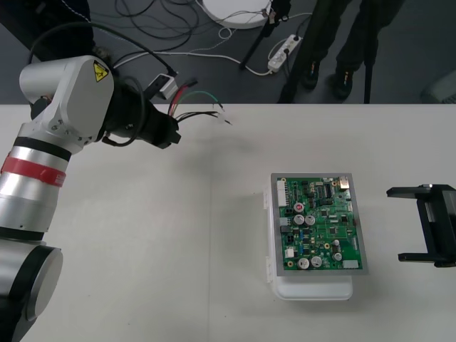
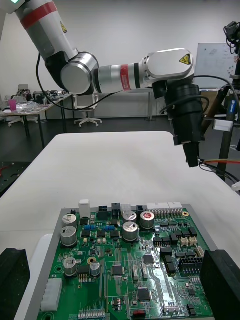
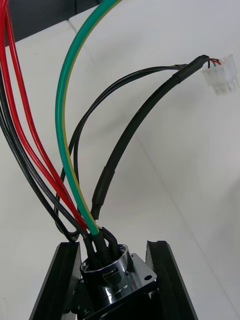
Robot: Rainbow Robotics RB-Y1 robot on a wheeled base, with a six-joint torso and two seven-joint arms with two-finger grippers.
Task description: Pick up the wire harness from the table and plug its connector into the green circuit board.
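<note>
Between the fingers of the left gripper [image 3: 113, 250], the wire harness [image 3: 67, 125] is clamped by its metal socket [image 3: 107, 275], leaving its white plug [image 3: 220, 75] free ahead for insertion. Well apart, the right gripper [image 1: 411, 224] waits, fingers spread, beside the green circuit board [image 1: 320, 228].

The tabletop [image 1: 142, 235] is plain and pale. It fills most of the frame, from the left edge to the right edge. Its far edge runs straight across the upper part of the frame, with dark floor [image 1: 406, 43] above it. A soft grey shadow lies on the tabletop in the upper middle. On the right half, a bit below the middle, a white base [image 1: 313, 288] rests flat on the tabletop. A green circuit board [image 1: 320, 224] sits on top of the base. The base peeks out along the board's lower side and left side. The board has little round silver cans and small black chips on it.
</note>
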